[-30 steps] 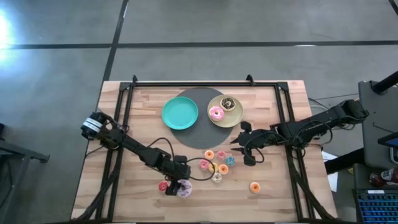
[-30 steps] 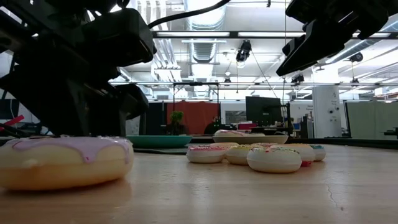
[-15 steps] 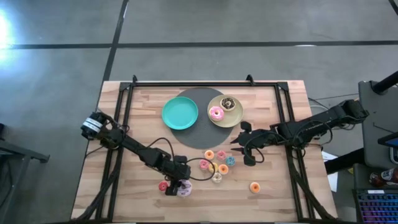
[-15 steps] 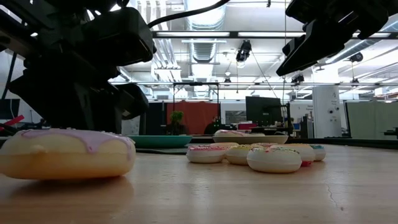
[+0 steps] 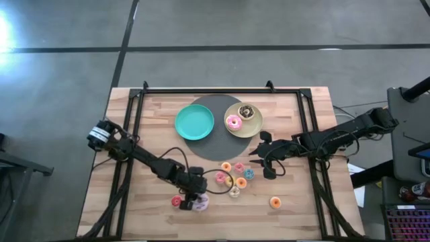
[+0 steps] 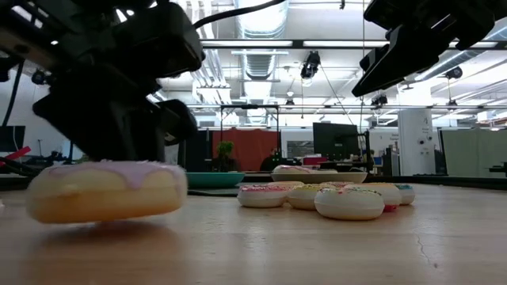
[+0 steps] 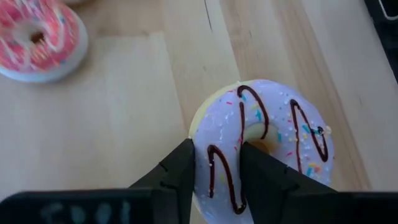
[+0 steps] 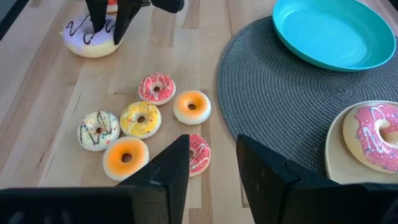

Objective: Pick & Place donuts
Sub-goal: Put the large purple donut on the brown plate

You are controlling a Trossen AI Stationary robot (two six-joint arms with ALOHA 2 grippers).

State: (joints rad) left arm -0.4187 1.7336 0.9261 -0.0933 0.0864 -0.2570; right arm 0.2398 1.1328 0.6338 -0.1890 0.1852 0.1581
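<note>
The lilac-frosted donut [image 7: 261, 143] with dark drizzle sits in my left gripper [image 7: 221, 165] near the table's near edge [image 5: 199, 202], just above the wood in the low view [image 6: 107, 190]. A tiny pink donut [image 5: 177, 200] lies on the table beside it. Several tiny donuts [image 8: 140, 118] lie flat in a cluster mid-table. My right gripper [image 8: 214, 162] hangs open above that cluster [image 5: 265, 161], touching nothing. The pink donut [image 5: 233, 122] and the chocolate donut [image 5: 246, 111] rest on the beige plate [image 5: 254, 128]. My left gripper pinches the lilac donut's ring wall [image 7: 217, 149] on the side nearest the wrist, one finger [image 7: 255, 162] at the hole and the other [image 7: 185, 163] on the outer rim. The fingers come from above, pointing down. The donut is roughly level, its underside just off the table [image 6: 103, 220].
A teal plate [image 5: 195, 123] and the beige plate sit on a round dark mat [image 5: 215, 144] toward the far side. A lone orange donut [image 5: 275, 202] lies near the near edge, right of centre. Black frame rails [image 5: 134, 114] run along the table's sides.
My left gripper has risen a little and shifted toward the table's right, carrying the lilac donut. The donut lay flat on the wood, then tipped as one side came up, and now hangs about level just above the table.
</note>
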